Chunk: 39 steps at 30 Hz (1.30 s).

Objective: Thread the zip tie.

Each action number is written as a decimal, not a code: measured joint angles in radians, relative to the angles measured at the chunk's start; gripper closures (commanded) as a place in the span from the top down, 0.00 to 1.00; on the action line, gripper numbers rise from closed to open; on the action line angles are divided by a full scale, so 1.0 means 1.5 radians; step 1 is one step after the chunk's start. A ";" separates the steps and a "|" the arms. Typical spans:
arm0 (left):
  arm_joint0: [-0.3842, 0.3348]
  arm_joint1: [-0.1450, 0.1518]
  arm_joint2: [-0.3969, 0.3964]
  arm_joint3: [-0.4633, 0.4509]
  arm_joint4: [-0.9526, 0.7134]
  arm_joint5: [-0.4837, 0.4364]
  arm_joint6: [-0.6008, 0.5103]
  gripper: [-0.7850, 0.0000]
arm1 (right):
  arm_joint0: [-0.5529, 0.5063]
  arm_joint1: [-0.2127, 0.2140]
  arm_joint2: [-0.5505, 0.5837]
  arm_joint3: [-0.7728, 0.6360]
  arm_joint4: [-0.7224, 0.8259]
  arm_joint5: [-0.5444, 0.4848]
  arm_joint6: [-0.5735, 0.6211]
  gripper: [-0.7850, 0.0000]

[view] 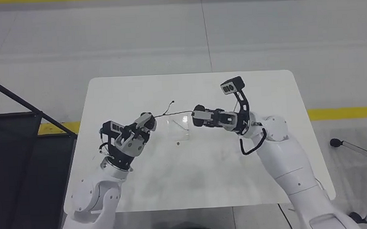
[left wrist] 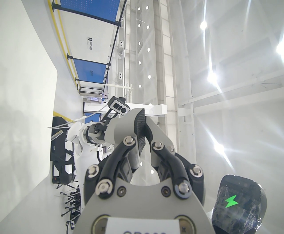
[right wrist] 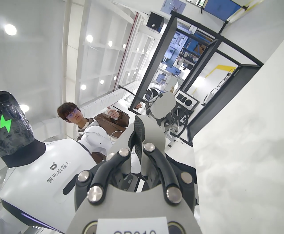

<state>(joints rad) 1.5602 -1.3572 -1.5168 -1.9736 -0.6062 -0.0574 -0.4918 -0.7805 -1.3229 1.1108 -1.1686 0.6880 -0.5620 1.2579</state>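
Observation:
A thin black zip tie [view: 171, 113] hangs just above the white table [view: 235, 174], strung between my two grippers, with one loose end curling up toward the far side. My left gripper [view: 150, 119] is shut at one end of it and my right gripper [view: 196, 113] is shut at the other end. In the left wrist view the left gripper [left wrist: 142, 117] has its ribbed pads pressed together. The right gripper [right wrist: 138, 121] looks the same in its own view. The tie itself is hidden between the pads in both wrist views.
A small dark bit [view: 178, 142] lies on the table just in front of the grippers. A black-framed screen [view: 18, 140] stands off the table's left edge. The near half of the table is bare.

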 measured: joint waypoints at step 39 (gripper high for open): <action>0.004 0.011 0.011 -0.013 -0.040 0.001 0.012 1.00 | -0.013 0.009 0.007 -0.027 0.015 0.005 0.005 0.00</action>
<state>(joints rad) 1.5655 -1.3409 -1.4996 -1.9925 -0.6660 -0.0566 -0.4738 -0.7996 -1.3099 1.1211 -1.2095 0.7100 -0.5541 1.2658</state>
